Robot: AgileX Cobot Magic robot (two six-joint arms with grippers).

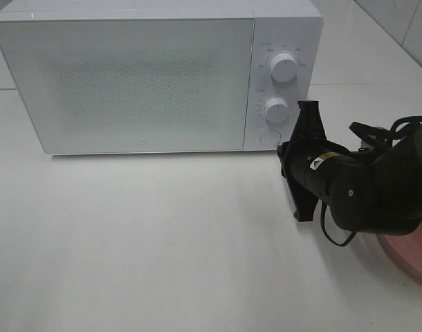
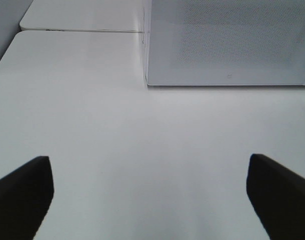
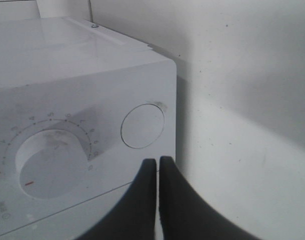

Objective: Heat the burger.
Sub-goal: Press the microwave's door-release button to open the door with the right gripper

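**Item 1, right gripper** (image 3: 157,162): we record the jaws pressed together with nothing between them. The tip is aimed at the round button (image 3: 142,126) low on the microwave (image 1: 128,76) panel, just short of it.

**Item 2, lower dial** (image 3: 52,165): it sits just beside the button. We judge that a tip sliding off the button's smooth face could nudge this dial.

**Item 3, microwave body:** the door is closed. A hard push might shove the whole unit back across the table (image 1: 162,242) without tripping the latch.

**Item 4, left gripper** (image 2: 147,160): we note it spread wide and empty, high over bare table before the door's left corner. A door springing open may swing towards it.

**Item 5, pink plate** (image 1: 408,259): only its rim shows, under the right arm.

**Item 6, burger:** we cannot make it out, as the arm hides it. A careless withdrawal could clip it.
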